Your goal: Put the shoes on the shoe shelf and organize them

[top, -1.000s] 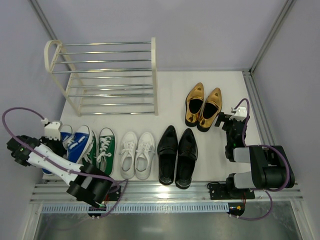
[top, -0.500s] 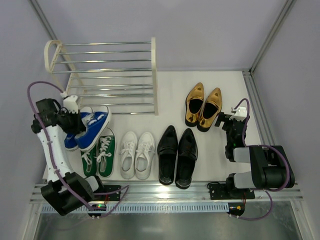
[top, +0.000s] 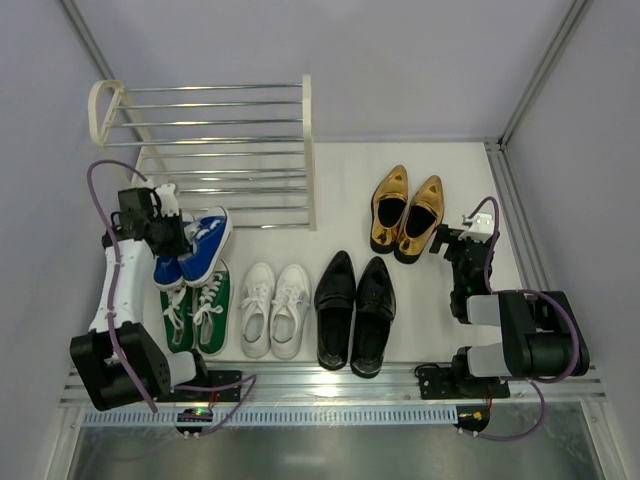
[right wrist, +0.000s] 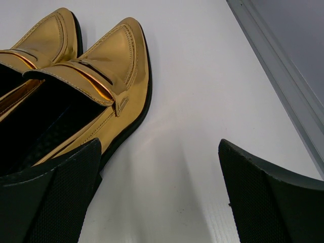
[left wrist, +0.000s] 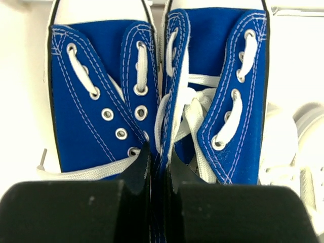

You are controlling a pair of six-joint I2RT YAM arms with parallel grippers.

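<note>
The left gripper [left wrist: 158,157] pinches the blue sneakers [left wrist: 101,81] by their inner walls, so carry them level onto the shelf [top: 215,122] ahead, while the right gripper [right wrist: 159,144] gapes empty, gold shoes [right wrist: 106,61] by its left jaw.

Lost the toe caps of the blue sneakers [left wrist: 101,91] past the top edge of the left wrist view and their heels behind the dark left jaws at the bottom, and caught a white sneaker [left wrist: 310,132] only as a washed-out blur cut by the right edge. Saw just the pointed fronts of the gold shoes [right wrist: 114,66] from the right wrist, one clipped by the left edge, both heels out of view past that edge. From above, could not see the toes of the green sneakers [top: 210,310] under the blue pair.
</note>
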